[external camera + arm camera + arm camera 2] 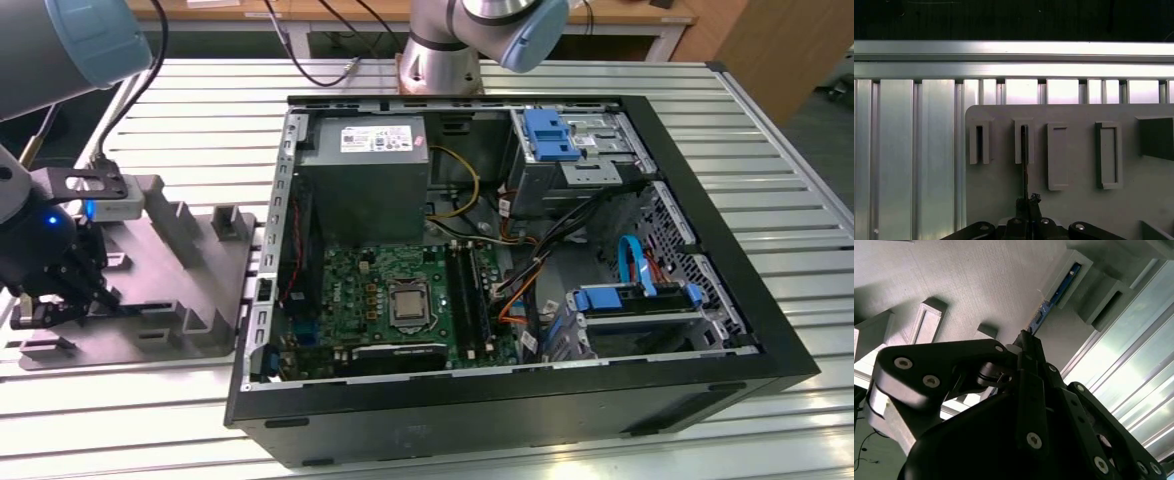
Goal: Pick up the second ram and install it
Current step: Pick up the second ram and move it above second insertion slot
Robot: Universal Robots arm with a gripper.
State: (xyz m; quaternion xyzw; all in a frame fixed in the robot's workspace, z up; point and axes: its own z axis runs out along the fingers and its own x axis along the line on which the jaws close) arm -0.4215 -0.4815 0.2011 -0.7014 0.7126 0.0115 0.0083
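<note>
Ram [1024,165] shows as a thin dark line in the first wrist view, since we look at it edge-on. It stands on its long edge over the grey rack [1079,210]. Its far end sits in a slotted block [1024,142], the second one in from the rack's corner. In the second wrist view we see its blue board [1056,292] running from that block down to the gripper [1026,340]. In both wrist views the jaws are drawn together on the ram's near end, with the stick pinched between them and no gap showing on either side. The other blocks [1058,156] of that row lie beside it, and we see no stick in them. In the exterior view the gripper [60,300] is low over the rack [200,300], at the exterior view's left. The rack lies flat on the slatted metal table [160,420]. Just beside it, toward the exterior view's right, is the open black case [534,400], lying on its side with the green motherboard [360,290] facing up. The gripper is well apart from the motherboard, with the case wall between them. We cannot make out the ram itself in the exterior view.
</note>
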